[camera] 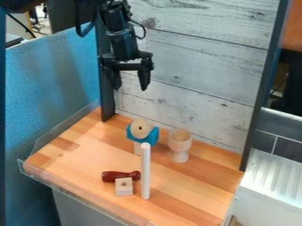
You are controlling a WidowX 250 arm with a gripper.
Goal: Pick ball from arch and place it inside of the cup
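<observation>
**Ball on arch, gripper empty above; step in hand: line up for the pick**

Gripper (130,88) hangs over the back of the wooden worktop (73,156), jaws apart, nothing between them. Wooden ball (141,128) sits cradled in the blue arch (154,137), hole facing the camera.

For the pick: centre over the ball, come down straight, keep the fingers spread until both sides are past its widest part. I'd close across the ball only, clear of the arch's raised ends; snagging one could tip the arch. Round wood may squirt out of a high grip. Lift vertically before any sideways move. White rod (145,172) looks upright on the camera side, so don't swing that way.

Containers: wooden goblet (180,142) stands upright beside the arch, mouth up, no ball in it. Stemmed, probably easy to topple; release low over the centre.
</observation>
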